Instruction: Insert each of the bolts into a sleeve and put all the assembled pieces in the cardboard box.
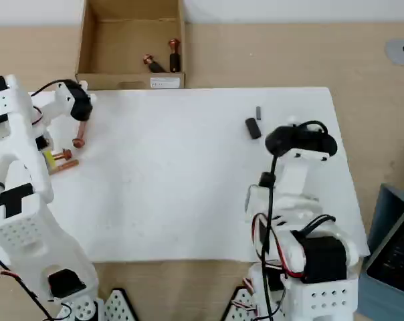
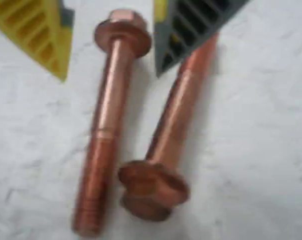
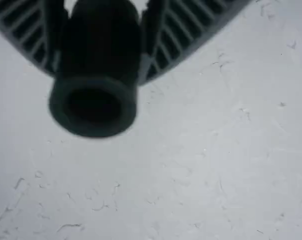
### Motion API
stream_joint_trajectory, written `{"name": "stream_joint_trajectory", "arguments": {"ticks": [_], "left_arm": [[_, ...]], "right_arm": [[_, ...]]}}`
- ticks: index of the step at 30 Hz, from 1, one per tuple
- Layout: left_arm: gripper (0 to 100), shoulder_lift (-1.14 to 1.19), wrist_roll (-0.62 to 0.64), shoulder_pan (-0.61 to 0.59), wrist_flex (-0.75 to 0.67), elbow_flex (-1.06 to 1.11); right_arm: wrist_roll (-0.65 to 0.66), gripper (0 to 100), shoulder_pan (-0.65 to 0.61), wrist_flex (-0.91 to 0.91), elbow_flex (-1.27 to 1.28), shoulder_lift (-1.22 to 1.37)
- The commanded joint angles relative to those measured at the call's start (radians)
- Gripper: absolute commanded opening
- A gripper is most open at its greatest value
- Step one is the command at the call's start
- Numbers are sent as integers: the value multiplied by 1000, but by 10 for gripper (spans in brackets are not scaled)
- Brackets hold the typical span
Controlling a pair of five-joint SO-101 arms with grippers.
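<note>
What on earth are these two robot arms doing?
The left claw is open over two copper bolts lying on the white mat. The right claw grips a black sleeve. Two assembled pieces already sit in the cardboard box, and another sleeve waits on the mat.

3 loose bolts (image 1: 79, 134), 1 loose sleeve (image 1: 253, 128), 2 assembled pieces (image 1: 174, 56).

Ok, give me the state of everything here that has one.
left gripper: open, over two bolts lying loose.
right gripper: shut on a sleeve.
cardboard box: open, two assembled pieces inside.
spare sleeve: lying loose.
third bolt: lying loose.
</note>
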Motion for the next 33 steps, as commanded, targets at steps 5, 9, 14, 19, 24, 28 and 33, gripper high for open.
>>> {"name": "stream_joint_trajectory", "arguments": {"ticks": [5, 9, 14, 19, 24, 28, 33], "left_arm": [[132, 22, -100, 12, -94, -52], [130, 84, -95, 26, -95, -81], [129, 179, -92, 28, -95, -173], [123, 275, -91, 35, -86, -247], [12, 306, -43, 66, -86, -244], [6, 309, -17, 87, -86, -239], [6, 303, -11, 106, 3, -252]], "right_arm": [[9, 9, 13, -25, 1, 1], [9, 9, 13, -25, 1, 1], [9, 9, 13, -26, 1, 1], [9, 9, 13, -28, 1, 1], [9, 9, 12, -34, 1, 1], [9, 9, 12, -34, 1, 1], [11, 9, 12, -34, -1, -5]]}}
